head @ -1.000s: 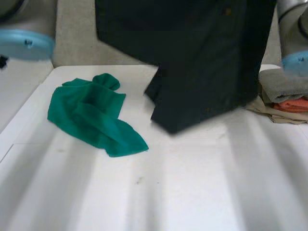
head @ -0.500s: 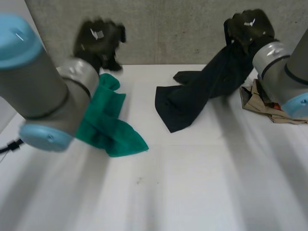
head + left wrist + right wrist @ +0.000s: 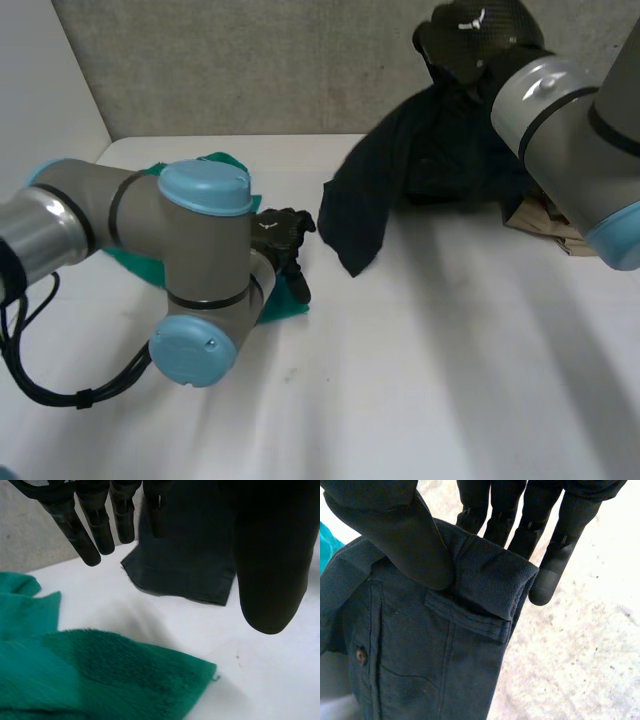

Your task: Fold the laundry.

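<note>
Dark shirt (image 3: 430,160) pinched and lifted by the right hand (image 3: 480,35); left hand (image 3: 282,238) held slack by the green towel (image 3: 100,675).

The shirt is clamped at a folded edge between the right thumb and fingers (image 3: 547,575) and is raised toward 1 o'clock, its lower end reaching down to the tabletop (image 3: 450,380). The left hand is held low near the centre, its fingers (image 3: 95,537) straight and apart and holding nothing (the towel lies just beneath them, spreading toward 9 o'clock). A pile of folded clothes (image 3: 540,222) is seen at 3 o'clock.
</note>
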Action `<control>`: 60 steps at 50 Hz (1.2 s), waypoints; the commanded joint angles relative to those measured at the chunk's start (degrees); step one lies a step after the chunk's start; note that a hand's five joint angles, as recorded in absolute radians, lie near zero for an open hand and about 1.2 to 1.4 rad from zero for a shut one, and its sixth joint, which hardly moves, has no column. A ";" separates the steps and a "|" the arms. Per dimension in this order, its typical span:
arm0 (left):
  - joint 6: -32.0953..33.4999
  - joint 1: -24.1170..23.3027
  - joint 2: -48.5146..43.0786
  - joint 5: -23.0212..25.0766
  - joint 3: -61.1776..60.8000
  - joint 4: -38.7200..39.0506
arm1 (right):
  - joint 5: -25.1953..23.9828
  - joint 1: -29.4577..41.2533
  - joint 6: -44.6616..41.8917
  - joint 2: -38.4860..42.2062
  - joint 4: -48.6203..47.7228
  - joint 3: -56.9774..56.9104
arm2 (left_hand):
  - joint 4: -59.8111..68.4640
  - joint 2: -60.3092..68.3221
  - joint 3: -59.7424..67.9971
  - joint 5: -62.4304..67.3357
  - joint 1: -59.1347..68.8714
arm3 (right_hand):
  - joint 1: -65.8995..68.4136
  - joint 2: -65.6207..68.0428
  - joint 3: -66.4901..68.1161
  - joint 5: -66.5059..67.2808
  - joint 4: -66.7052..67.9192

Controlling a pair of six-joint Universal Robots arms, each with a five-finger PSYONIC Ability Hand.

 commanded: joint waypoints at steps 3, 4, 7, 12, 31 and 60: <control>-9.22 -1.47 -4.46 0.25 6.20 -4.72 | 3.98 5.81 0.55 -3.75 3.42 -1.03 | -2.29 -2.34 -2.54 -1.73 -2.78 | 15.82 12.20 11.27 12.37 11.27; -10.19 -1.74 -4.82 0.43 6.64 -4.98 | 4.33 6.33 0.55 -4.11 3.60 -1.11 | -2.29 -2.34 -2.54 -1.73 -2.78 | 15.82 12.20 11.27 12.37 11.27; -13.18 -2.70 -6.05 0.60 8.23 -5.77 | 5.74 8.36 0.73 -5.07 4.04 -1.12 | -2.29 -2.34 -2.54 -1.73 -2.78 | 15.82 12.20 11.27 12.37 11.27; -16.43 -3.67 -7.10 -1.59 9.37 -6.04 | 7.24 11.17 2.40 -6.66 4.30 -1.12 | -1.96 -2.00 -2.20 -1.40 -2.45 | 15.82 12.20 11.27 12.37 11.27; -22.23 -4.90 -0.35 -18.63 3.94 -3.41 | 7.59 13.81 9.34 -11.40 7.47 0.82 | 1.91 1.87 1.66 2.47 1.42 | 15.82 12.20 11.27 12.37 11.27; -13.36 4.58 6.68 -30.07 -1.17 14.18 | 6.19 8.28 18.39 -15.71 8.79 6.35 | 62.45 62.40 62.20 63.01 61.96 | 15.82 12.20 11.27 12.37 11.27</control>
